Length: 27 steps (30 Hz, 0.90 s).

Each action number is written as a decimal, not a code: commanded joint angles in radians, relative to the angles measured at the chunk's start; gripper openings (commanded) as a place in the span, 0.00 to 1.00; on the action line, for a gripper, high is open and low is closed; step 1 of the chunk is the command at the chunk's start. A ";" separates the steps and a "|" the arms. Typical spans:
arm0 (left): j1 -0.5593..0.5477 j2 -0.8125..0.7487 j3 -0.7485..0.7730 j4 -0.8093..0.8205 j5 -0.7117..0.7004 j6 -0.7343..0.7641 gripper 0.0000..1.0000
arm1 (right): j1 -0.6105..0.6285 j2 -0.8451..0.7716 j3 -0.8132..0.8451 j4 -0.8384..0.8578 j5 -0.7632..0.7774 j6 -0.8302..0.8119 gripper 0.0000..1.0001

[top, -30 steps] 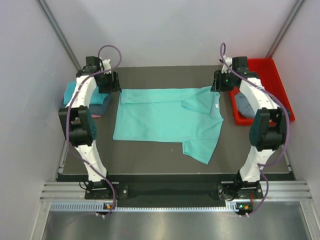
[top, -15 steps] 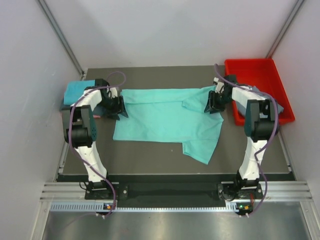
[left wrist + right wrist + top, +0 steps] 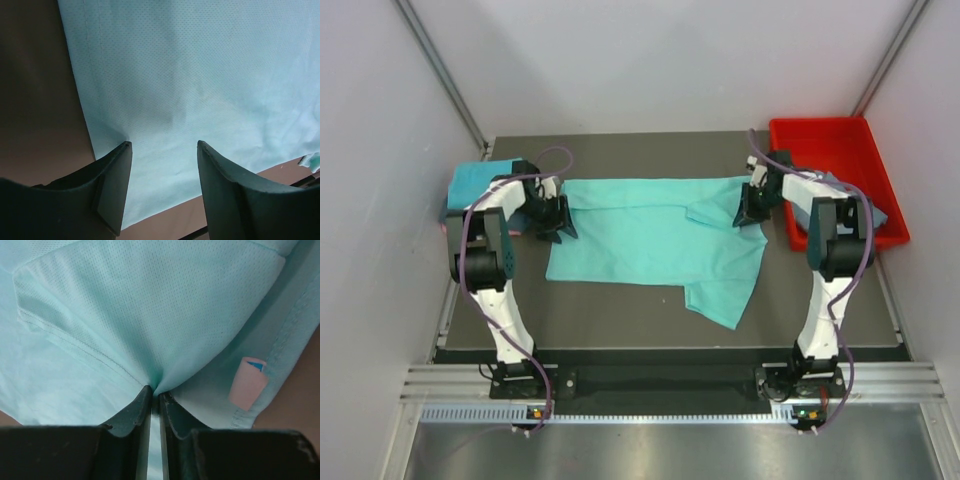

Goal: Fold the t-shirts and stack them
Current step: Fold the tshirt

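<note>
A turquoise t-shirt (image 3: pixel 650 235) lies spread flat on the dark table, with one sleeve pointing to the front right. My left gripper (image 3: pixel 558 222) is open at the shirt's left edge. Its fingers straddle the cloth (image 3: pixel 200 75) just inside the hem, low over the table. My right gripper (image 3: pixel 748 210) is shut on a pinched fold of the same shirt (image 3: pixel 150 305) at its far right, near the collar. A pink label (image 3: pixel 248 381) shows beside that fold. A folded teal t-shirt (image 3: pixel 470 182) lies at the far left on top of darker cloth.
A red tray (image 3: pixel 835 135) stands at the back right, with slate grey-blue cloth (image 3: pixel 873 213) inside it, partly hidden by the right arm. White walls close in the table on three sides. Bare dark table (image 3: pixel 620 310) shows in front of the shirt.
Both arms have come down from a raised pose to the shirt's left and right ends. The right gripper now pinches the cloth. Little has moved in the last half second.
</note>
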State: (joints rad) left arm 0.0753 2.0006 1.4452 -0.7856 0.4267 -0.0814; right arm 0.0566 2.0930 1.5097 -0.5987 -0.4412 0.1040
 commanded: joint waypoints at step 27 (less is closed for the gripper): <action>0.007 -0.157 0.026 -0.103 -0.094 0.265 0.59 | 0.312 -0.612 -0.440 -0.127 0.047 -0.671 0.48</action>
State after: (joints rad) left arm 0.0780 1.8801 1.4773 -0.8738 0.3721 0.0628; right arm 0.2653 1.5635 1.1591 -0.7368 -0.3931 -0.3134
